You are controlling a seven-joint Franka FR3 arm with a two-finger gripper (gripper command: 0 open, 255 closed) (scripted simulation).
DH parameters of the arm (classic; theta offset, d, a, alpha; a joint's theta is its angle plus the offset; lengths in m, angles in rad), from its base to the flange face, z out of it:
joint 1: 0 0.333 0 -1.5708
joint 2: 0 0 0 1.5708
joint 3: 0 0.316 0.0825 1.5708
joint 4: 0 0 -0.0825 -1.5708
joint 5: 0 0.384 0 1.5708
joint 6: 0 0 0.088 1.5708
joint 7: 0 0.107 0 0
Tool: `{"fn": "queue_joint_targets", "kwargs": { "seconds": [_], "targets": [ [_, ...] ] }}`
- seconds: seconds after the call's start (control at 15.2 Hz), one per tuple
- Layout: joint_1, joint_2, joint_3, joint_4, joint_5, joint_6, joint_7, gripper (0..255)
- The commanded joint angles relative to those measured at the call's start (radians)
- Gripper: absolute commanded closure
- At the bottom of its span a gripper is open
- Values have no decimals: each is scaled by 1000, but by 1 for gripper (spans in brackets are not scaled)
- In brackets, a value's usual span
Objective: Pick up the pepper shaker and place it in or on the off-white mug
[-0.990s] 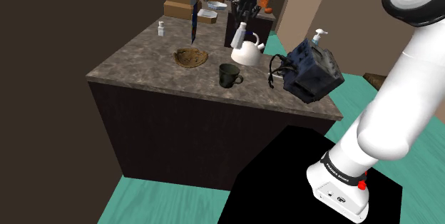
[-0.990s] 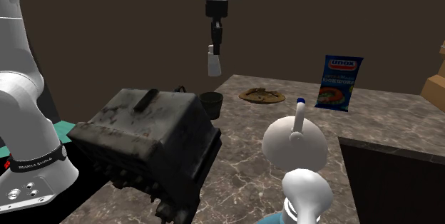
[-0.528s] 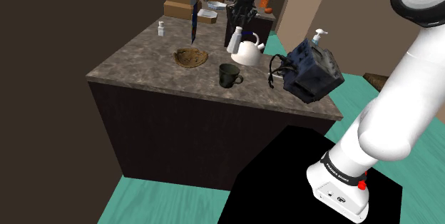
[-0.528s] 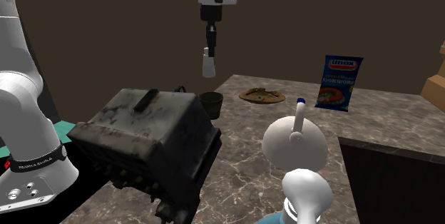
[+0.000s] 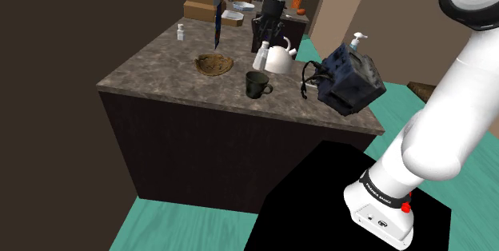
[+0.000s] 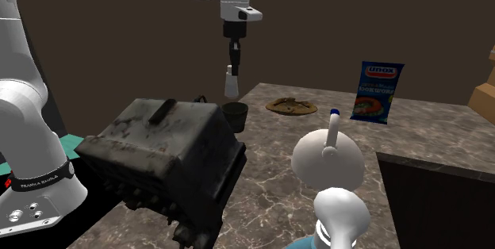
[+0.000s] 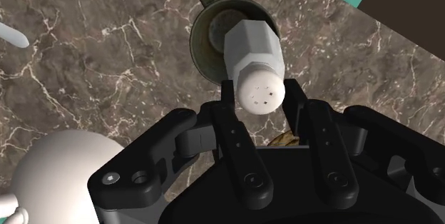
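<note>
Above brown marbled counter (image 5: 152, 73), tool (image 7: 260, 95) clasps white pepper shaker (image 7: 253, 48) over dark mug (image 7: 202, 41); teal floor (image 5: 176, 225), dark brown wall (image 5: 64, 33).

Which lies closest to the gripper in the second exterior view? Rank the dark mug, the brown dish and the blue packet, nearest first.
From the gripper, holding the shaker:
1. dark mug, directly below the shaker.
2. brown dish, to that view's right of the mug.
3. blue packet, standing farther right.
</note>
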Motion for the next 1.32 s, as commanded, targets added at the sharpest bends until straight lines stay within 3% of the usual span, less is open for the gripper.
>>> {"fn": "queue_joint_targets", "kwargs": {
  "seconds": [0.0,0.4,0.92,0.99,1.25],
  "targets": [
    [0,4,0,-23,1,28,-3,255],
    [0,18,1,-94,6,112,-10,255],
    [0,18,1,-94,6,112,-10,255],
    [0,18,1,-94,6,112,-10,0],
    [0,18,1,-94,6,112,-10,0]
  ]
}}
